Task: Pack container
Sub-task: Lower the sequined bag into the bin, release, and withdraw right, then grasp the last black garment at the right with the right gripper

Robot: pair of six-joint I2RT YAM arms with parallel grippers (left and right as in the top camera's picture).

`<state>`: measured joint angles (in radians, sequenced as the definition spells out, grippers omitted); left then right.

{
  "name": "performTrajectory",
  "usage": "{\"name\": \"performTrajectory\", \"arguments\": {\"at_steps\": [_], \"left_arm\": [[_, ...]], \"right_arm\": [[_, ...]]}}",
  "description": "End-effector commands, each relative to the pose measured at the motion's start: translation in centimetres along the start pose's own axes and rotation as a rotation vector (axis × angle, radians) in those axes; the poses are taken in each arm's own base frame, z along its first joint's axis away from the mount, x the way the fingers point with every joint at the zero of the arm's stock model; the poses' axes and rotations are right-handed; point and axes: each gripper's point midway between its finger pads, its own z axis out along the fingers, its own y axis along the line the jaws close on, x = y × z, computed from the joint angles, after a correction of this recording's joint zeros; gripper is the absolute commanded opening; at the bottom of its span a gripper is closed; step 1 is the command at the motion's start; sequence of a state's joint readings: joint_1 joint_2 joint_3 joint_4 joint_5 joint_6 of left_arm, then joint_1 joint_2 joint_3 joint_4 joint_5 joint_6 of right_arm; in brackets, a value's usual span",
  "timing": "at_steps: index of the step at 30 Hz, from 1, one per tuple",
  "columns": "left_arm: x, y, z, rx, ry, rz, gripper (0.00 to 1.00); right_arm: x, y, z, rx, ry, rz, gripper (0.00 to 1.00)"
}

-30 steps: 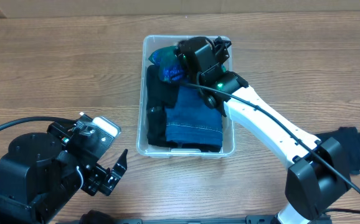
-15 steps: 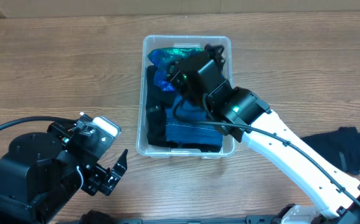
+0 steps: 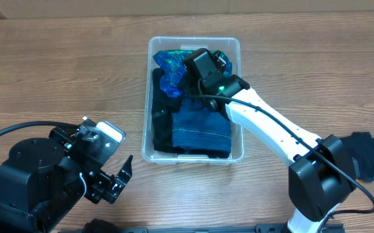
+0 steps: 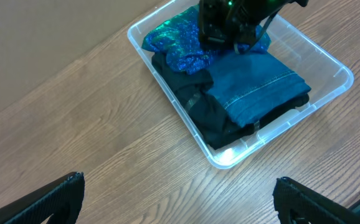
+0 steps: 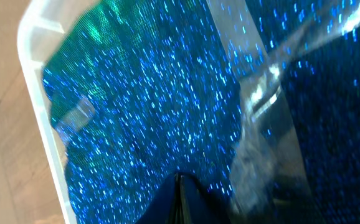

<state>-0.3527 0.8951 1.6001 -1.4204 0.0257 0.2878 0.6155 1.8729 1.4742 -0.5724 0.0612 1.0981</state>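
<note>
The clear container (image 3: 150, 97) sits mid-table and holds a folded denim garment (image 3: 201, 126), a black garment (image 3: 161, 110) and a sparkly blue-green garment (image 3: 169, 65) at its far end. My right gripper (image 3: 193, 68) reaches into that far end. In the right wrist view its fingers (image 5: 179, 177) meet tip to tip just above the sparkly cloth (image 5: 136, 112), and no fabric shows between them. My left gripper (image 3: 119, 184) rests at the near left, well away from the container (image 4: 329, 62), wide open over bare wood (image 4: 179, 202).
A dark garment (image 3: 365, 155) lies loose on the table at the right, beside the right arm's base. The container's white-edged wall (image 5: 37, 93) runs close along the left of the right gripper. Bare wooden tabletop surrounds the bin.
The right gripper's jaws have gone from partly open to shut, and its head has shifted slightly within the container's far end. The left arm has not moved.
</note>
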Motion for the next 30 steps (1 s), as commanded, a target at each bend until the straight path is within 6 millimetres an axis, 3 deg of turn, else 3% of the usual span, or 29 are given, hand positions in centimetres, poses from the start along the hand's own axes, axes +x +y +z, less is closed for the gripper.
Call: {"name": "performTrajectory", "arguments": {"at_steps": [1,3,5,6,8,10,12,18,22,25,27,30], "left_arm": [[0.0,0.2,0.0,-0.012,0.001,-0.019,1.00],[0.0,0.2,0.0,-0.012,0.001,-0.019,1.00],[0.0,0.2,0.0,-0.012,0.001,-0.019,1.00],[0.0,0.2,0.0,-0.012,0.001,-0.018,1.00],[0.0,0.2,0.0,-0.012,0.001,-0.019,1.00],[0.0,0.2,0.0,-0.012,0.001,-0.019,1.00],[0.0,0.2,0.0,-0.012,0.001,-0.018,1.00],[0.0,0.2,0.0,-0.012,0.001,-0.019,1.00],[0.0,0.2,0.0,-0.012,0.001,-0.018,1.00],[0.0,0.2,0.0,-0.012,0.001,-0.019,1.00],[0.0,0.2,0.0,-0.012,0.001,-0.018,1.00],[0.0,0.2,0.0,-0.012,0.001,-0.019,1.00]], "right_arm": [[-0.8,2.4,-3.2,-0.101,0.021,-0.076,0.04],[-3.9,5.0,-9.6,-0.227,-0.081,-0.160,0.04],[-6.4,6.4,-17.8,-0.346,-0.211,-0.221,0.04],[-7.8,5.2,-21.4,-0.338,-0.293,-0.205,0.04],[-10.5,-0.1,-27.7,-0.224,-0.449,-0.124,0.04],[-11.3,-5.5,-31.5,-0.110,-0.515,-0.056,0.04],[-11.2,-10.3,-33.7,-0.005,-0.532,0.012,0.04],[-9.0,-22.3,-37.9,0.293,-0.588,0.169,0.04],[-7.5,-26.7,-34.7,0.346,-0.462,0.266,0.04],[-6.3,-31.7,-32.3,0.405,-0.389,0.407,0.04],[-6.4,-33.1,-30.7,0.353,-0.377,0.491,0.04],[-5.9,-37.9,-29.4,0.369,-0.410,0.692,0.04]]}}
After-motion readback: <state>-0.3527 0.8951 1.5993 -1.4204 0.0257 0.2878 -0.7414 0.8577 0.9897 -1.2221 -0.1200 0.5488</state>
